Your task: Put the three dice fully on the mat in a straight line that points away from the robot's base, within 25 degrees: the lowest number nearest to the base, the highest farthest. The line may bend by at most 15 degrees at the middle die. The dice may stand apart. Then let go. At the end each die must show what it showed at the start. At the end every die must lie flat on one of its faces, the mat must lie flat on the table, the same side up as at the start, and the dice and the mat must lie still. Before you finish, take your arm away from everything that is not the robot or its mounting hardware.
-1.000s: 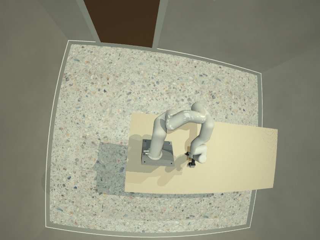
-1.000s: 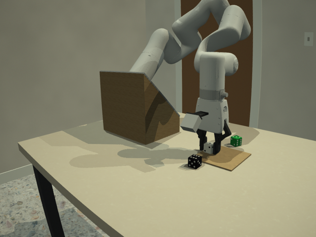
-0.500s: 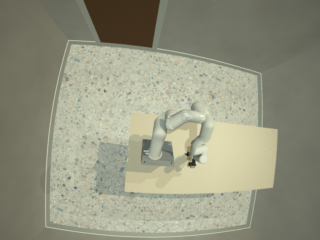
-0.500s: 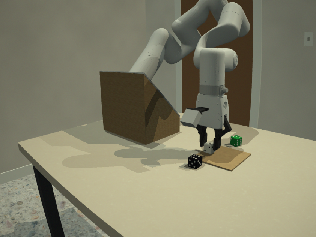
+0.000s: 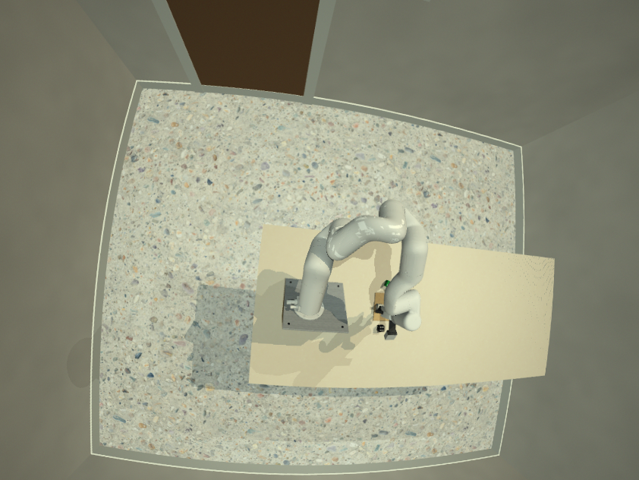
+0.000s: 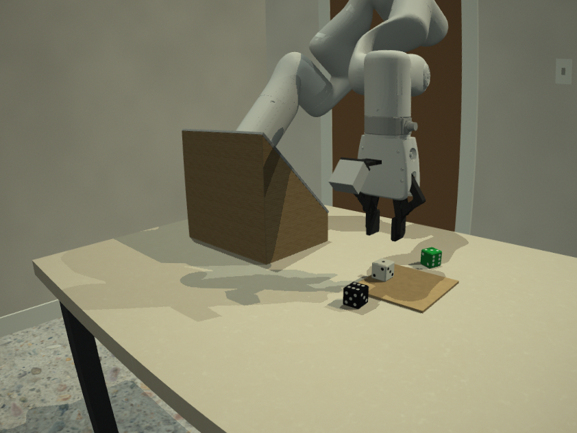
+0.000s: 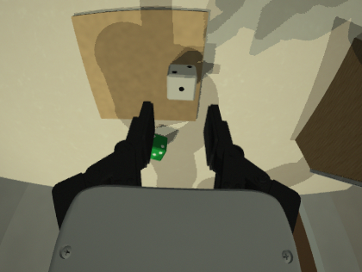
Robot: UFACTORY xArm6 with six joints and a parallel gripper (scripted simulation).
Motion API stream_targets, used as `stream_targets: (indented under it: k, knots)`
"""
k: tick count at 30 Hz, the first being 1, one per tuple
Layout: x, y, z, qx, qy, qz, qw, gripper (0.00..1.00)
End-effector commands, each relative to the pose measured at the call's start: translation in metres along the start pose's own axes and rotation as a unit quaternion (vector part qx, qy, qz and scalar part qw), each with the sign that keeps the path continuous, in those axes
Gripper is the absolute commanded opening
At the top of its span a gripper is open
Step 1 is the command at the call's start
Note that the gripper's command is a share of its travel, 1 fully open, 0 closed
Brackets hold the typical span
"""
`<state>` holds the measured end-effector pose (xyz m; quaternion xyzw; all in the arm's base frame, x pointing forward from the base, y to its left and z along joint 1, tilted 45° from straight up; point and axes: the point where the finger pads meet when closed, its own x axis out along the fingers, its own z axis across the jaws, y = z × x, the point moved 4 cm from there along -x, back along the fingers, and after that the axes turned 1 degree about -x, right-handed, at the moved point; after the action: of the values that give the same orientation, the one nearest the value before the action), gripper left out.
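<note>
Table: brown block (beside mat).

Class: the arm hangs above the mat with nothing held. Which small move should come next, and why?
Probably swing over to the green die and descend: the gripper hangs open and empty, the white die already rests on the mat, and green and black sit off it.
</note>
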<state>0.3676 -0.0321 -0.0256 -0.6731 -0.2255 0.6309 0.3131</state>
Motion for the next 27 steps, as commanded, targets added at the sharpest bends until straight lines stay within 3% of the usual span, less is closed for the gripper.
stream_targets:
  k: [1,5,6,27]
  knots:
    - [-0.0153,-0.0004,-0.0006,0.0,0.0,0.0,1.0,0.47]
    - [-0.0171,-0.0004,-0.0006,0.0,0.0,0.0,1.0,0.47]
    - [-0.0171,-0.0004,-0.0006,0.0,0.0,0.0,1.0,1.0]
    - [-0.0171,-0.0004,-0.0006,0.0,0.0,0.0,1.0,1.0]
